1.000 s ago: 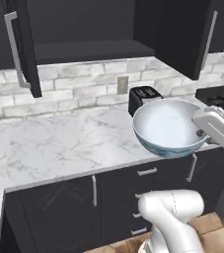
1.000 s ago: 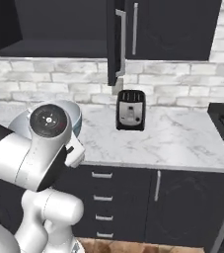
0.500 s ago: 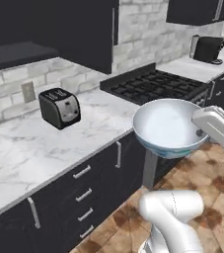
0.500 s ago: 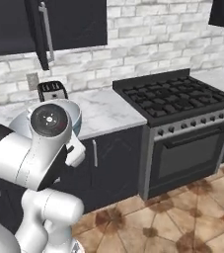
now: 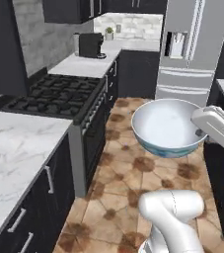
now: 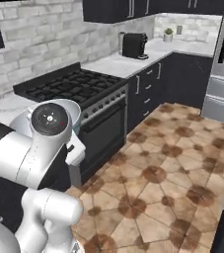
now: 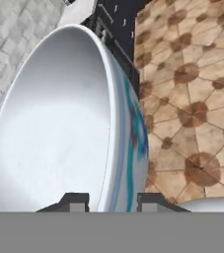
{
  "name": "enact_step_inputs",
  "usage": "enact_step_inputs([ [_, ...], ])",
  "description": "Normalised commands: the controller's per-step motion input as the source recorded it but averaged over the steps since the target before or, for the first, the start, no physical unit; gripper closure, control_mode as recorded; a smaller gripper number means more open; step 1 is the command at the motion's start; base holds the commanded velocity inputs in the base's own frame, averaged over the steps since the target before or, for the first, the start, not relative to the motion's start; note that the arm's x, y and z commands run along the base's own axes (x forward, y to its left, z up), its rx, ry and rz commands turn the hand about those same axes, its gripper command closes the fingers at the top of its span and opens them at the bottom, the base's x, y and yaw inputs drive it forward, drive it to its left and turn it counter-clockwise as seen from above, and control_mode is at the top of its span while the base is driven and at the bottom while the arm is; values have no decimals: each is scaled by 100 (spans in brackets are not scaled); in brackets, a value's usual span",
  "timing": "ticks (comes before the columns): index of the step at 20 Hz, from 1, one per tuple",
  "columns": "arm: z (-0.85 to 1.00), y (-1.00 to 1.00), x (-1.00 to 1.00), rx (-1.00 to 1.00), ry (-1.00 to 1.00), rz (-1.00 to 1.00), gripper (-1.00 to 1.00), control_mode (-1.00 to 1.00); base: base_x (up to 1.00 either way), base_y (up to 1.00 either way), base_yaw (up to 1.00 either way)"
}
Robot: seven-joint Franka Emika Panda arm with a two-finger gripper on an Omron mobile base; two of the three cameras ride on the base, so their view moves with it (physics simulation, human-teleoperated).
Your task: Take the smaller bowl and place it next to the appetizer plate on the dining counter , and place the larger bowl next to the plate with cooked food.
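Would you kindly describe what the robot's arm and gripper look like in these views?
The arm is glossy white, built of rounded, bulbous segments. One joint ends in a dark round cap with a small red mark and pale dots. The gripper has a boxy white hand and two small dark, square-tipped fingers. No cables show.

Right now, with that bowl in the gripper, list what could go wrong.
1. The gripper pinches the larger bowl only at its rim, one finger inside and one outside; a jolt could make it slip or tip.
2. The bowl hangs over the tiled floor, so a drop would likely break it.
3. The stove stands close beside the arm; a swing might clip it.
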Motion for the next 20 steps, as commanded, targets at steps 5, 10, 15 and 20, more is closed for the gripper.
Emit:
enact_step_inputs([
  [5,0,0,0,0,0,0,100,100,0,0,-89],
  [10,0,0,0,0,0,0,100,100,0,-57,-68],
  [15,0,0,0,0,0,0,100,100,0,-100,-46],
  [20,0,0,0,0,0,0,100,100,12,-100,-48],
])
